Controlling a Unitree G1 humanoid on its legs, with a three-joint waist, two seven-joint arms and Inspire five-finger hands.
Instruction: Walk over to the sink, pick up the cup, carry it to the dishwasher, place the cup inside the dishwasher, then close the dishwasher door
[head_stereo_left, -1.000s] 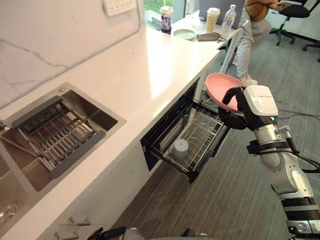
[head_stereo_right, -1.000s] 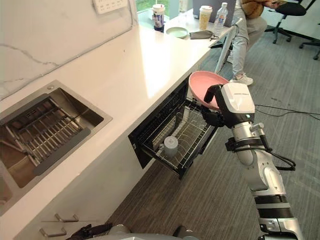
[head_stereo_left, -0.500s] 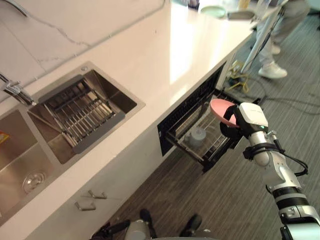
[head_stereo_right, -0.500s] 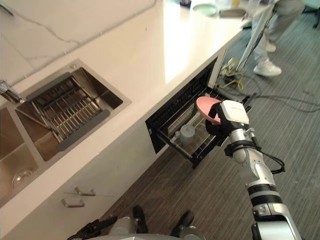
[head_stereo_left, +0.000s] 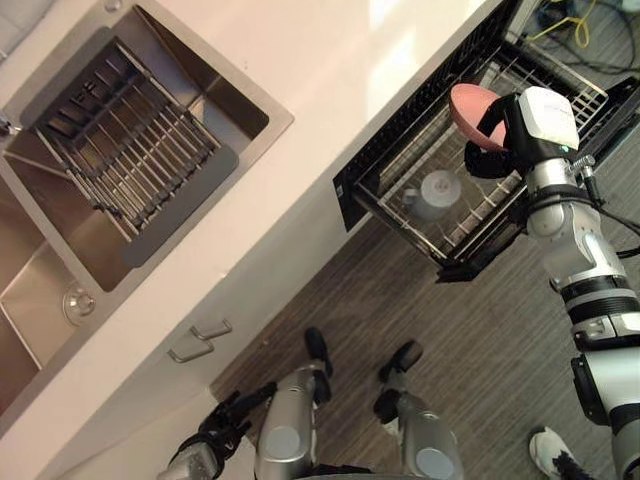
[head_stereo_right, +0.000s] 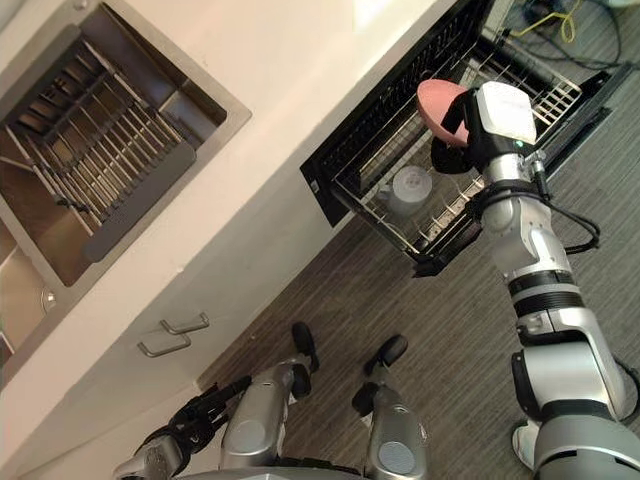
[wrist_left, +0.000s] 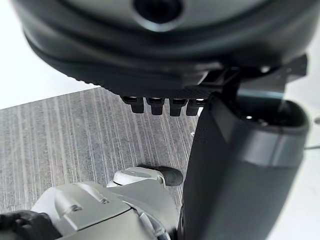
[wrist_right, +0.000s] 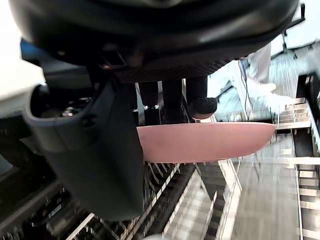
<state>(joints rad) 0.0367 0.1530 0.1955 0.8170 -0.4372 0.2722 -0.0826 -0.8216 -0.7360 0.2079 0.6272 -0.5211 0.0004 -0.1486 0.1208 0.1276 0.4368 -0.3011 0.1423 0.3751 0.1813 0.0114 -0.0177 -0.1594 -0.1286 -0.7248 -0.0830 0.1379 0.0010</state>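
Observation:
My right hand (head_stereo_left: 487, 157) is shut on a pink plate (head_stereo_left: 468, 107), thumb under it and fingers (wrist_right: 173, 94) over its rim (wrist_right: 205, 141). It holds the plate tilted above the pulled-out wire rack (head_stereo_left: 566, 99) of the open dishwasher under the counter. A grey cup (head_stereo_left: 436, 192) stands upside down in the rack, just below and to the left of the plate. The steel sink (head_stereo_left: 245, 110) with a wire drying rack in it lies at the upper left. My left hand (head_stereo_left: 214, 436) hangs low by my side with relaxed fingers (wrist_left: 160, 105), holding nothing.
The white counter (head_stereo_left: 330, 60) runs between the sink and the dishwasher. Two cabinet handles (head_stereo_left: 199, 341) show below the sink. The grey striped floor (head_stereo_left: 470, 340) lies in front of the rack. A person's shoe (head_stereo_left: 555, 456) is at the lower right, and yellow cables (head_stereo_left: 566, 14) lie behind the dishwasher.
The camera has tipped down and closer, so the whole picture shifted. My right hand still grips the pink plate and has come in over the rack, nearer the grey cup.

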